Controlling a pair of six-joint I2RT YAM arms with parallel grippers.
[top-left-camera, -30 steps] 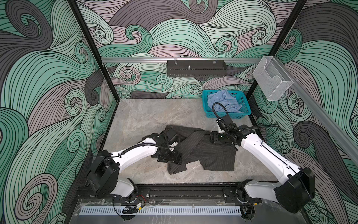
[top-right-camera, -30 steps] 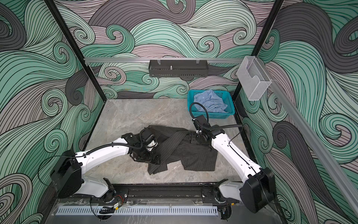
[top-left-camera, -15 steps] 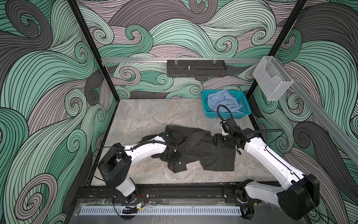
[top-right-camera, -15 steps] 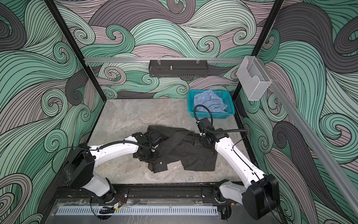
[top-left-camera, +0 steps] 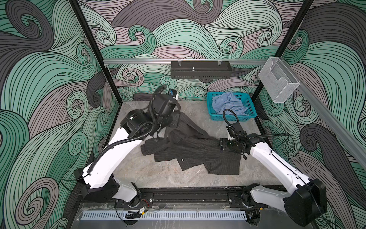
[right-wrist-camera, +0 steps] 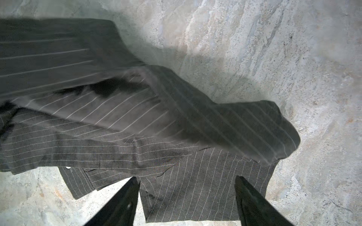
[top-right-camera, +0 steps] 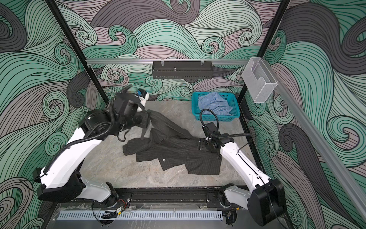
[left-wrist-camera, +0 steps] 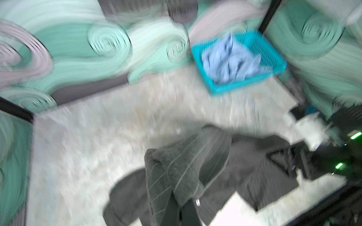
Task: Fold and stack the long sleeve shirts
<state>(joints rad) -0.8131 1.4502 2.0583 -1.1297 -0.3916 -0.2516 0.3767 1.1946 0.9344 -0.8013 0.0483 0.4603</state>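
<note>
Pull sleeve (top-left-camera: 191,126) of charcoal pinstriped shirt (top-left-camera: 200,152) taut away from teal basket (top-left-camera: 231,118) with left gripper (top-left-camera: 175,120) clenched on it, pinning the rest under released right gripper (right-wrist-camera: 186,178).

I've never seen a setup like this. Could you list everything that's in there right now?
pinstriped shirt: one, charcoal with pale stripes, crumpled mid-table, one end lifted
blue shirt: one, light blue, bunched inside the basket
basket: one, teal mesh, table's far right corner
table: one, grey stone-look
tray: one, black, hung on the back rail
clear holder: one, transparent, on the right-hand rail
left hand: one, black, raised, shut on the pinstriped shirt
right hand: one, black, open, low over the pinstriped shirt
</note>
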